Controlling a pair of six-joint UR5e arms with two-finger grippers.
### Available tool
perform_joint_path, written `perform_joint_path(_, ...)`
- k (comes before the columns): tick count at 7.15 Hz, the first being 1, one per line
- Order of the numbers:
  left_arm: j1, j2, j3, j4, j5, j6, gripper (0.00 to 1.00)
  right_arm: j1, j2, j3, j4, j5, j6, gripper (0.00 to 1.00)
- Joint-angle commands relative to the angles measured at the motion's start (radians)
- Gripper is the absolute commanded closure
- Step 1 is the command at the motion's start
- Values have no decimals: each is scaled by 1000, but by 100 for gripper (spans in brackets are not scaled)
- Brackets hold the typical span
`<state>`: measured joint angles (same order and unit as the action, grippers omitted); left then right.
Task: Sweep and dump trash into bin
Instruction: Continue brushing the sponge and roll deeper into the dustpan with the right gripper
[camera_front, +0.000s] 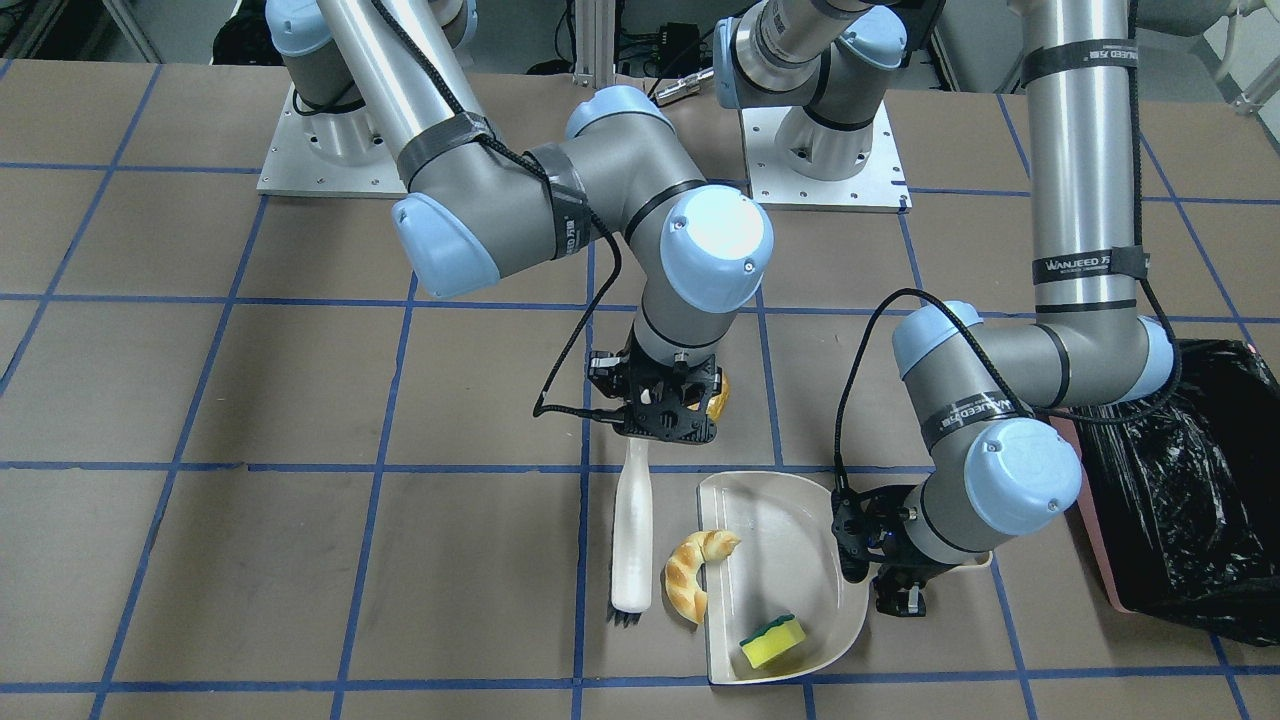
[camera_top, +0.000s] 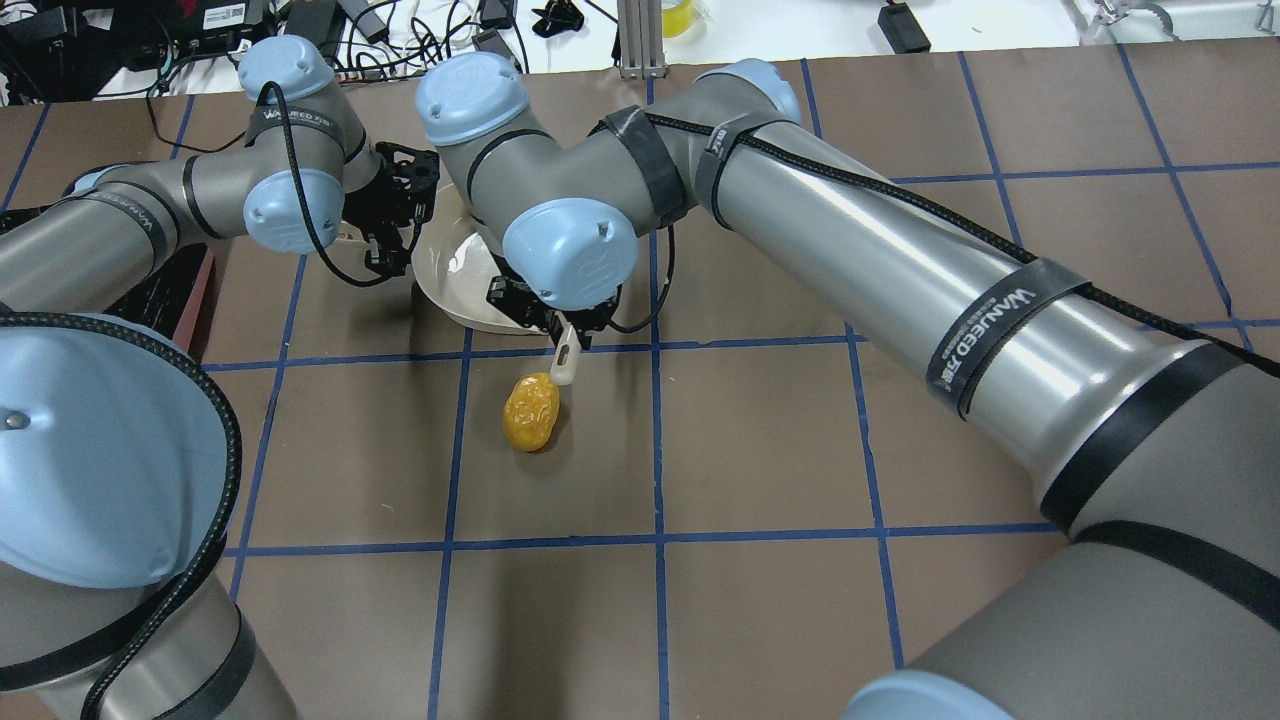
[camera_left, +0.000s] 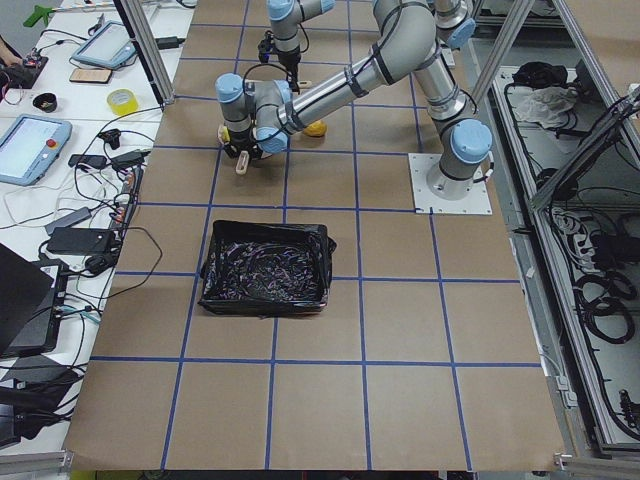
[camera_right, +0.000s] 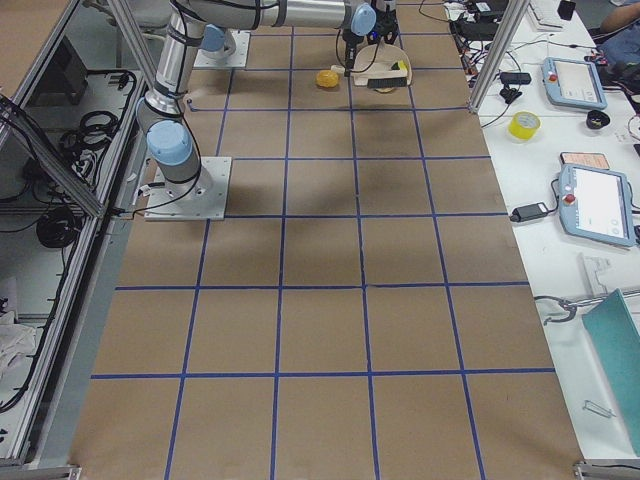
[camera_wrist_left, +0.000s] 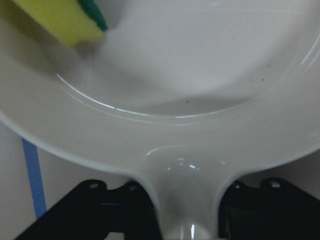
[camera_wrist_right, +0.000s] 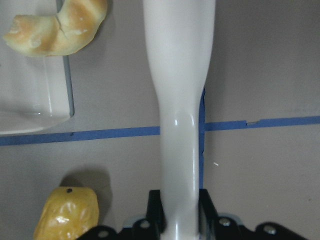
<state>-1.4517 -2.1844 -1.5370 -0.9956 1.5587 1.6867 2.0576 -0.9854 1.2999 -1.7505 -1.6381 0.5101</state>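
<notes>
My left gripper (camera_front: 903, 578) is shut on the handle of the white dustpan (camera_front: 780, 520), which lies flat on the table. The yellow sponge with a green side (camera_front: 773, 640) sits inside the pan, also at the top left of the left wrist view (camera_wrist_left: 60, 20). The tan croissant (camera_front: 695, 572) lies across the pan's open lip, half on the table. My right gripper (camera_front: 668, 420) is shut on the white brush (camera_front: 632, 530), whose bristles are held up above the table near the croissant. The golden potato lump (camera_top: 531, 411) lies behind that gripper, outside the pan. The black-lined bin (camera_front: 1190, 490) stands beyond my left arm.
The table is brown paper with a blue tape grid (camera_front: 400, 466). Both arm bases (camera_front: 825, 150) stand at the robot's side of the table. Tablets, a tape roll and cables lie on a side bench (camera_left: 70, 110) past the table's edge.
</notes>
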Motion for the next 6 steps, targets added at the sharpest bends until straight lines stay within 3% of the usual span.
perform_joint_path(1, 1, 0, 0, 0, 7, 2, 100, -25, 37, 1, -1, -14, -56, 100)
perform_joint_path(6, -1, -2, 0, 0, 8, -2, 100, -5, 66, 36, -1, 92, 79, 100)
